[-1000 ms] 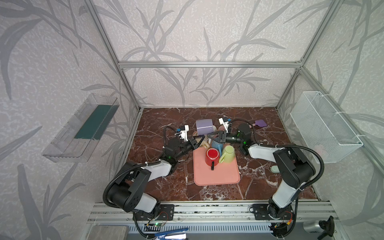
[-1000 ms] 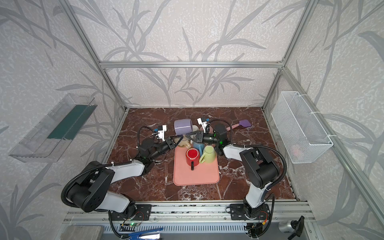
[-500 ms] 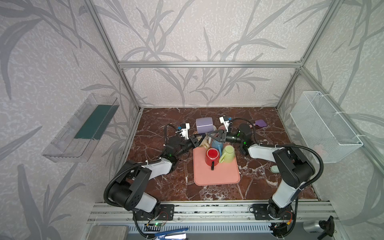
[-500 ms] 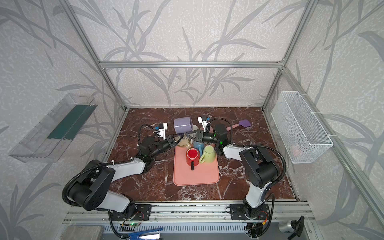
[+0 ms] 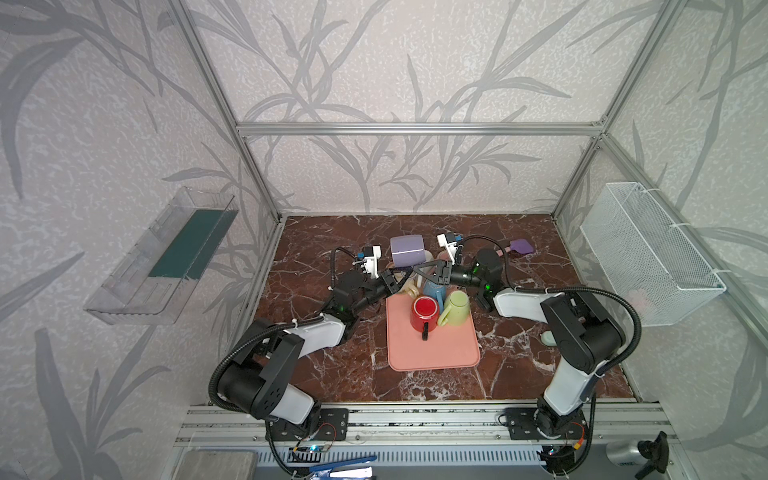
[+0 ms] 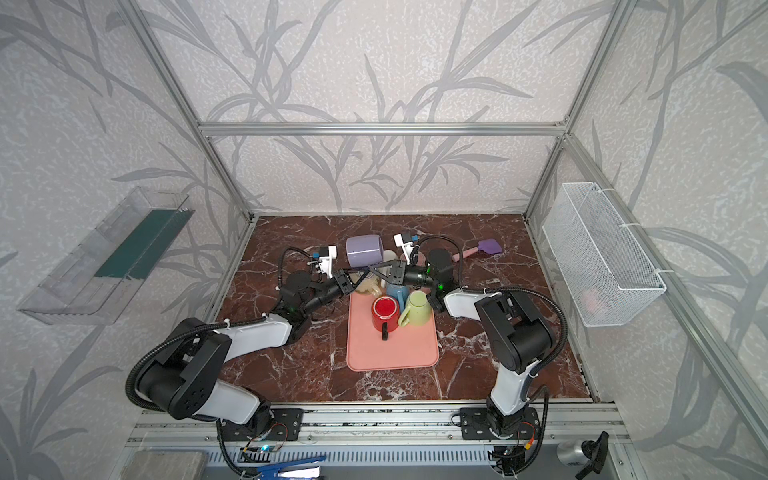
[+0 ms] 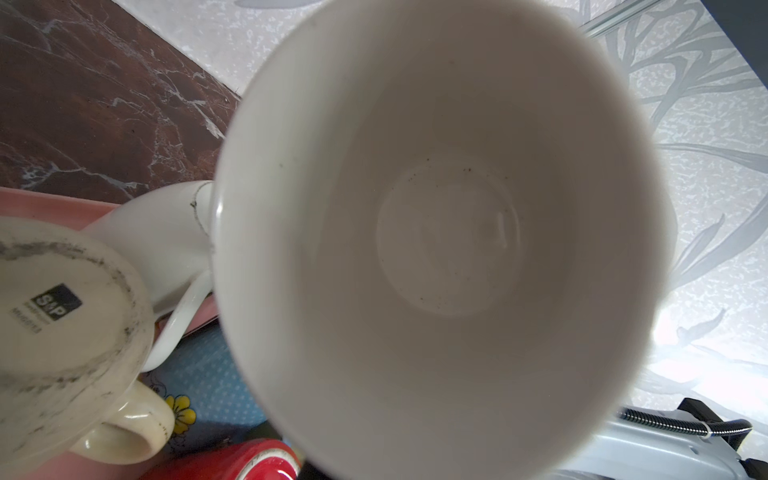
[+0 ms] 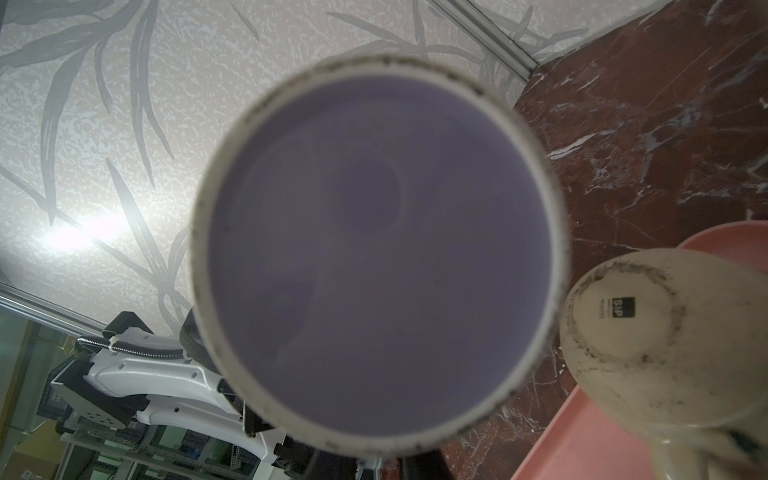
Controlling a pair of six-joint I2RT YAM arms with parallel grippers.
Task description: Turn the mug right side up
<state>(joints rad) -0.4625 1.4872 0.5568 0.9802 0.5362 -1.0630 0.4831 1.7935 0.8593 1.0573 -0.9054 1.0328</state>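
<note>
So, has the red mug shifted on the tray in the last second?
No. The red mug keeps its spot near the pink tray's middle, handle toward the near edge.

Both top views: left arm (image 5: 316,332), white links with black joints, is based at 7 o'clock. Its elbow is folded low and the forearm reaches toward 1 o'clock. The black left gripper (image 5: 394,284) sits roughly level; jaw gap too small to read. Right arm (image 5: 519,301), same build, is based at 5 o'clock and reaches toward 10 o'clock. The black right gripper (image 5: 417,270) has triangular fingers drawn together, its tips near the left gripper, at its 2 o'clock.
</note>
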